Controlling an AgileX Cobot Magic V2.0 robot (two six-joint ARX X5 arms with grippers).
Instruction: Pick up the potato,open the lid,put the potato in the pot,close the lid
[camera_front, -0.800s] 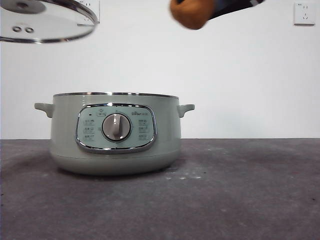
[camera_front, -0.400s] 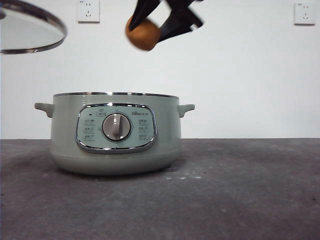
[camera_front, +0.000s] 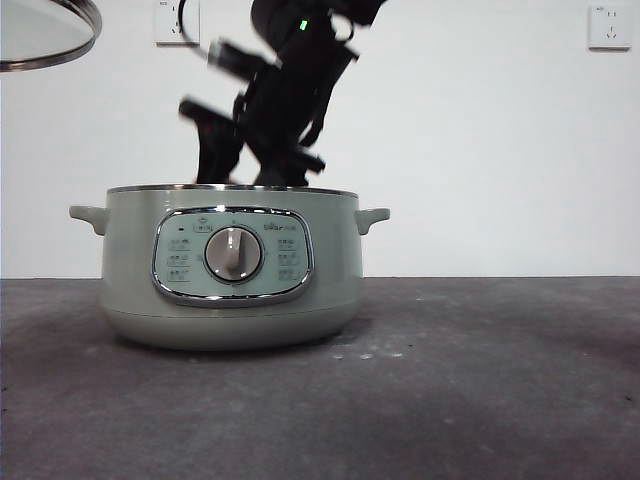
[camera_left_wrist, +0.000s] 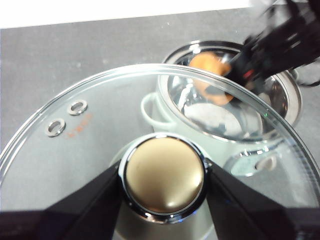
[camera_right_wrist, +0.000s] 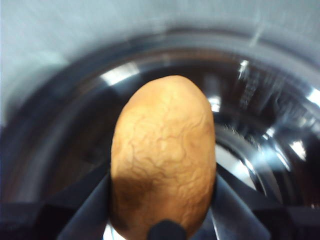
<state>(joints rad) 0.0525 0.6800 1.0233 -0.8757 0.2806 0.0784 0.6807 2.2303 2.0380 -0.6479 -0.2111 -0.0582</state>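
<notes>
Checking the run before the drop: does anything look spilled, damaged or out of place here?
Nothing stands out. The pot sits level and open. The left tool holds the lid by its knob, up and to the side. The right tool grips the potato inside the pot's mouth. A few pale specks on the table look harmless.

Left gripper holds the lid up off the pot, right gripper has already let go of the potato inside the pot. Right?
Not quite. The right gripper is shut on the potato, inside the pot, as the right wrist view shows. The left gripper does hold the lid up off it.
</notes>
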